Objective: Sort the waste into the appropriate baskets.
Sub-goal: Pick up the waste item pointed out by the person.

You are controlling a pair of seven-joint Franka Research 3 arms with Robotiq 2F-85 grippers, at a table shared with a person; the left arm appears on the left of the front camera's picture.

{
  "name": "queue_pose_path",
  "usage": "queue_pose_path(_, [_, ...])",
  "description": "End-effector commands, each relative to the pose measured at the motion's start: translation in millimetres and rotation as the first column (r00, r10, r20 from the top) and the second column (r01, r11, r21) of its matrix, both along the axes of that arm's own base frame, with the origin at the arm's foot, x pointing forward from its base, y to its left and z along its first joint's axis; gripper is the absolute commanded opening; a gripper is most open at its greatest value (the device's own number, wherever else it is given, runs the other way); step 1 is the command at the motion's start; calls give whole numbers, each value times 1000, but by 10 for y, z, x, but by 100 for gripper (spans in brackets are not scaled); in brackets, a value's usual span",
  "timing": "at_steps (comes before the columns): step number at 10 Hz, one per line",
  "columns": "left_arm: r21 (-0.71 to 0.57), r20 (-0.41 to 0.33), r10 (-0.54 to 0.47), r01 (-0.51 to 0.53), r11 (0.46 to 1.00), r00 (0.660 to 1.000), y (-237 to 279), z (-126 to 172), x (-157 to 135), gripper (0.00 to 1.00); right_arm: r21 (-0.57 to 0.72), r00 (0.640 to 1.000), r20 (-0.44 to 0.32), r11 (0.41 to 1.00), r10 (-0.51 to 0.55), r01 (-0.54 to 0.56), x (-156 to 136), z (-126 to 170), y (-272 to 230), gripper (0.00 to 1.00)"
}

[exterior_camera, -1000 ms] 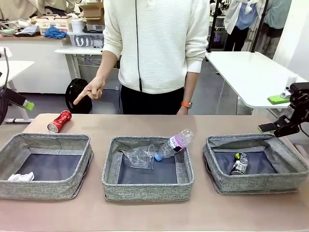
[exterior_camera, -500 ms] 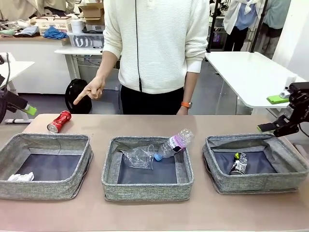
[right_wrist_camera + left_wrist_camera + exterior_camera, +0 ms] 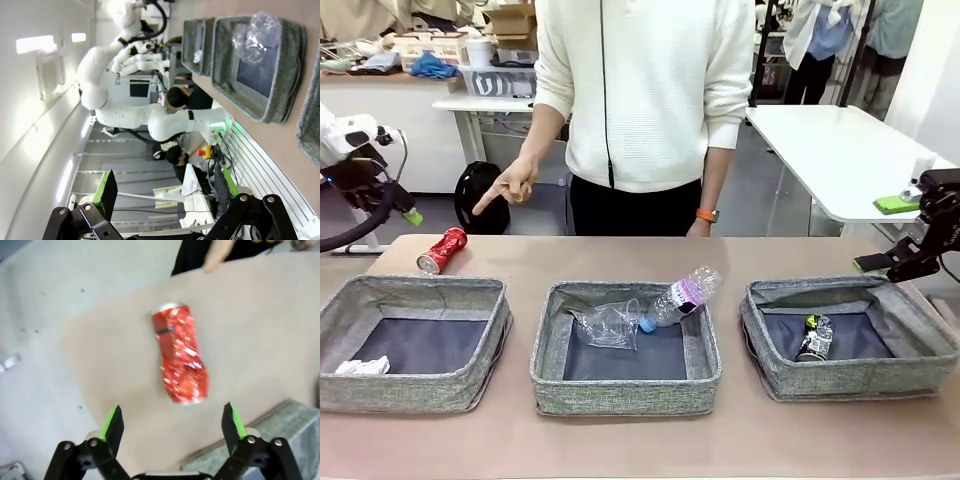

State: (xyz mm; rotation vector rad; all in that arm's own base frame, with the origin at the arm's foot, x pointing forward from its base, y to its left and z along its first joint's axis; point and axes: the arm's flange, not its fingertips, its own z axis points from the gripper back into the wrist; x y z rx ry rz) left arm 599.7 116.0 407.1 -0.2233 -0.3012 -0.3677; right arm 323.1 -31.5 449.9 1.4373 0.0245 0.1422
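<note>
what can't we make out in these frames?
- Crushed red can: left wrist view is motion-blurred, print unreadable.
- Dark crushed can: front view, too small to read the label.
- Crumpled white paper ball: front view, partly hidden by the left basket near wall.
- Right pincer: front view, cut off by the right edge.

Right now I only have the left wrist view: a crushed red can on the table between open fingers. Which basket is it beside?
Observer: The crushed red can lies on the table just behind the left basket, outside it.
Operator: Anything in that basket?
Observer: A crumpled white paper ball in its near left corner.
Operator: Where is the other can?
Observer: The dark crushed can lies in the right basket.
Operator: And the right gripper?
Observer: The right gripper hangs open by that basket's far right corner, empty.
</note>
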Motion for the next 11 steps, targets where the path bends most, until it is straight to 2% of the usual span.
queue_pose_path(1, [-20, -35, -9, 8, 1000, 999, 29, -71, 211, 100, 5, 1000, -22, 1000, 6, -6, 20, 72, -5, 100])
queue_pose_path(3, [-37, -58, -40, 38, 999, 997, -112, -399, 368, 100, 5, 1000, -22, 1000, 6, -6, 20, 72, -5, 100])
queue_pose_path(5, [-52, -69, -65, 62, 997, 995, -318, -595, 488, 100, 5, 1000, -22, 1000, 6, -6, 20, 72, -5, 100])
queue_pose_path(8, [18, -85, -3, 5, 1000, 996, -458, -816, 611, 100, 5, 1000, -22, 1000, 6, -6, 20, 72, -5, 100])
queue_pose_path(11, [94, -92, 12, -3, 996, 996, -575, -941, 623, 100, 5, 1000, -22, 1000, 6, -6, 20, 72, -5, 100])
